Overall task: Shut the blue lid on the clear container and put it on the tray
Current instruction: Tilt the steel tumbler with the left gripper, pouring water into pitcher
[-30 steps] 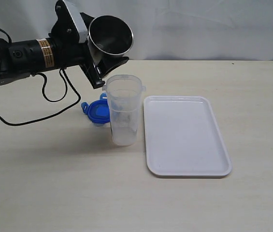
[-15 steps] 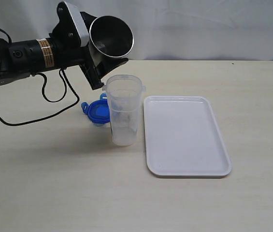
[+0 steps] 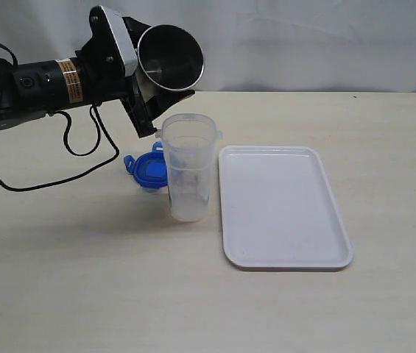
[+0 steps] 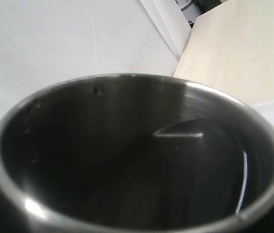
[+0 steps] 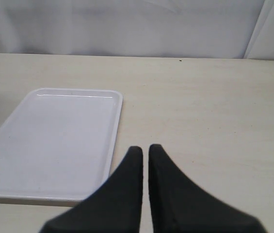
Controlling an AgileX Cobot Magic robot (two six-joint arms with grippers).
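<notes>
The left hand [image 3: 149, 70] holds a grey stainless-steel cup [image 3: 169, 57] clear of the pale wooden surface [image 3: 82, 294]. Its jaws stand wide around the cup body. The cup is tipped on its side, its open mouth turned away from the arm. In the left wrist view the cup fills about the lower two thirds of the picture. The hand shows there only as dark patches at the lower corners, so the contact points cannot be made out. No contents can be seen in the dark interior.

The tall clear plastic container [image 3: 188, 169] stands upright on the surface just below the left hand, not touching it. Its top is open. The bright blue plastic lid [image 3: 147, 170] lies on the surface beside the container, below the left hand's wrist. The container hides part of the lid; its flaps and top face cannot be read in full.

The flat white rectangular tray [image 3: 285, 213] lies on the surface just beyond the container from the left hand, with a narrow gap between them.

The right hand [image 5: 145, 148] is outside the exterior view. Its wrist view shows two black fingers [image 5: 132, 184] pressed nearly together, gripping nothing, above the surface. The tray lies ahead of these fingers, to one side. A blue sliver and a clear edge are cut off at that picture's border.
</notes>
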